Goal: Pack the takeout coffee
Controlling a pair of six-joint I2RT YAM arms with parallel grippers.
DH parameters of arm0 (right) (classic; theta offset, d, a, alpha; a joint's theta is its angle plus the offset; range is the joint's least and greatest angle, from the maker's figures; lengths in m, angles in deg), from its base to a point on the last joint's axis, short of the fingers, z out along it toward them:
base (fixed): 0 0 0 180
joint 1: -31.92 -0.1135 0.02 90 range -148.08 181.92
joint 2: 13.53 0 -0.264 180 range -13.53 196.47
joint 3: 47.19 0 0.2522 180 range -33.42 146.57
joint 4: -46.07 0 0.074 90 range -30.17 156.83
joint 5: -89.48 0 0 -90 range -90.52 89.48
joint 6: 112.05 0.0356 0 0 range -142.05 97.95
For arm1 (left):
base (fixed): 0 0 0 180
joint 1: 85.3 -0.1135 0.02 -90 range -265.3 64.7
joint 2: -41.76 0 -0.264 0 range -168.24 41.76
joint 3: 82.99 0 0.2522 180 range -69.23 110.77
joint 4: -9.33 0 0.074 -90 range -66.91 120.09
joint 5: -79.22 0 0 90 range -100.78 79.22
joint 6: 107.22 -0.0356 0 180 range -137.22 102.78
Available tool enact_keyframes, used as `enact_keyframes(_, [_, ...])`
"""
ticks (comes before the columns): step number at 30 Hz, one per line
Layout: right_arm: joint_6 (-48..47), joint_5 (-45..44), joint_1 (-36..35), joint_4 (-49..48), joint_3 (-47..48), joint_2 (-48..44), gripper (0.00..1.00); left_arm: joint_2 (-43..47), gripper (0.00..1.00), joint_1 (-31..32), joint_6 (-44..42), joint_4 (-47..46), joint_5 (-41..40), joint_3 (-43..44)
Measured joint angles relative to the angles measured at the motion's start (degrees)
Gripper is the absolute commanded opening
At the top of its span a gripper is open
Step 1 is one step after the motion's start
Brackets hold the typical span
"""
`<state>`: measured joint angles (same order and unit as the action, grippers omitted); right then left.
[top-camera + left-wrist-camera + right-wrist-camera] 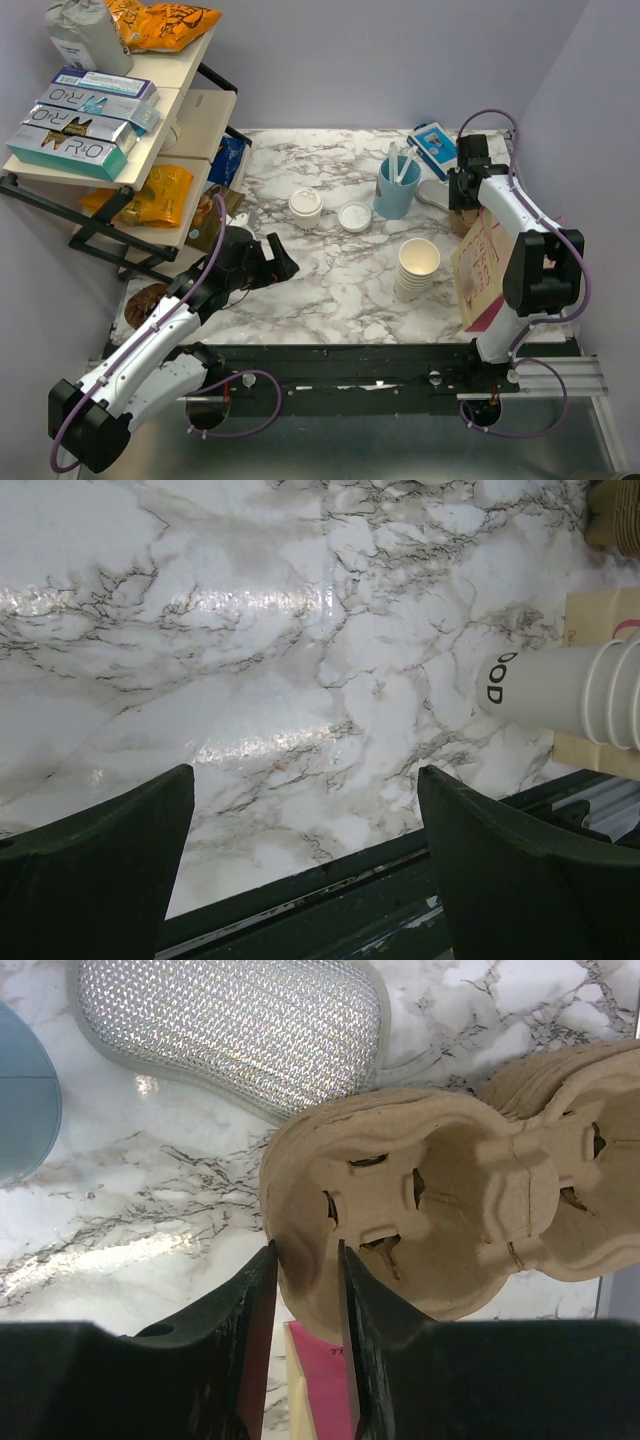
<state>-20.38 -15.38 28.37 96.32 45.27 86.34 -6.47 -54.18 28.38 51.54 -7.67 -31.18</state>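
The takeout coffee (306,207), a small white cup with a round white lid, stands upright on the marble table (330,290) left of centre. My left gripper (283,262) hovers open in front of it, a short way apart, and the left wrist view shows only bare marble between the fingers of this gripper (305,775). At the back right, my right gripper (462,195) is part open around the rim of a brown pulp cup carrier (440,1220), with one finger on each side of the carrier's edge where the gripper (307,1255) closes.
A loose white lid (354,217) lies beside the coffee. A light-blue mug (397,187) with white sticks stands behind a stack of lidless paper cups (418,268). A paper bag (482,270) stands at the right edge. A grey mesh pad (240,1030) lies by the carrier. A shelf rack (120,130) fills the left.
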Motion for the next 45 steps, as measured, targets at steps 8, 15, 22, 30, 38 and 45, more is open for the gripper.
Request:
enact_keyframes(8, [0.04,2.8,0.57,0.0,0.0,0.0,0.38,0.0,0.99,-0.04,-0.02,-0.02,0.02,0.0])
enact_keyframes(15, [0.02,3.61,1.07,0.04,0.0,0.0,0.38,0.0,0.99,-0.04,-0.17,-0.04,0.13,-0.02])
enact_keyframes(22, [0.24,3.61,1.44,0.04,0.0,0.7,0.35,-0.42,0.99,-0.26,-0.22,-0.07,0.42,0.0])
enact_keyframes(30, [0.5,4.02,1.44,0.02,0.0,1.11,0.28,-0.48,0.99,-0.31,-0.26,-0.07,0.52,0.0])
enact_keyframes(38, [0.74,4.15,1.53,0.04,0.0,0.92,0.15,-0.52,0.99,-0.31,-0.31,-0.09,0.61,0.0])
enact_keyframes(45, [0.63,4.15,1.81,0.31,0.0,-1.55,0.14,-0.87,0.99,-0.31,-0.37,-0.13,1.38,0.0])
